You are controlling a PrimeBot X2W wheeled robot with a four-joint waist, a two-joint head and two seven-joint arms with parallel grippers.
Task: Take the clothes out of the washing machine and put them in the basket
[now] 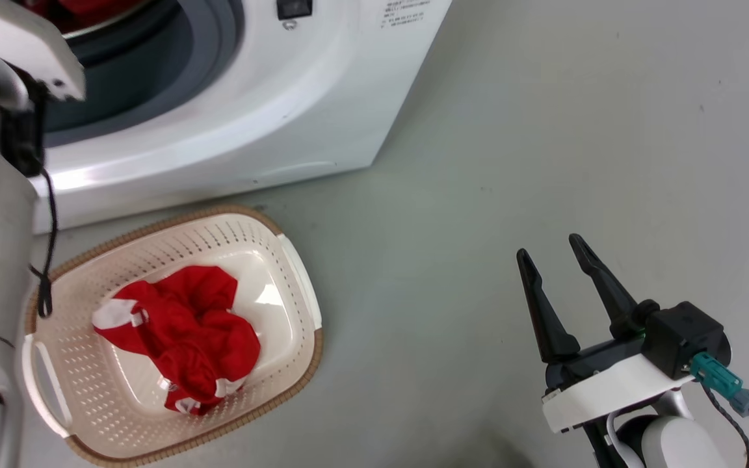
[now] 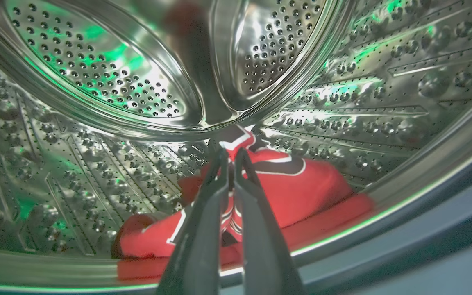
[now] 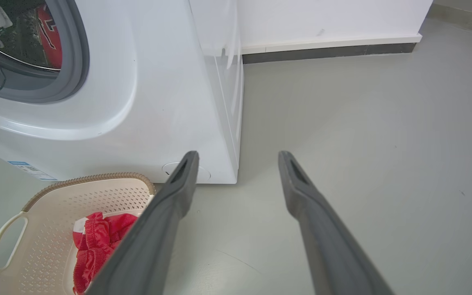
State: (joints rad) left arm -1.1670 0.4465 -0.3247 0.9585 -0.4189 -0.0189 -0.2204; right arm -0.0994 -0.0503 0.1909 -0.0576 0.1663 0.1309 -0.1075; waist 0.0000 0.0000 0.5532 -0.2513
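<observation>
Red jersey-like bundle with white trim, crumpled up in the bottom of the cream-white oval plastic basket with perforated sides and a brown woven-look rim. Basket parked on the pale grey floor, just in front of the big white front-loading washing machine.

Second red garment with white trim and dark lettering lying low in the perforated steel drum, close behind the grey rubber door ring.

Left gripper poked right into the drum, long dark fingers pinched almost together at a raised fold of that garment. Looks like a proper grip on it, with a bit of red and white showing through the thin slit between them.

Right gripper well off to the side of the basket, over bare floor, fingers spread wide with nothing between them.
</observation>
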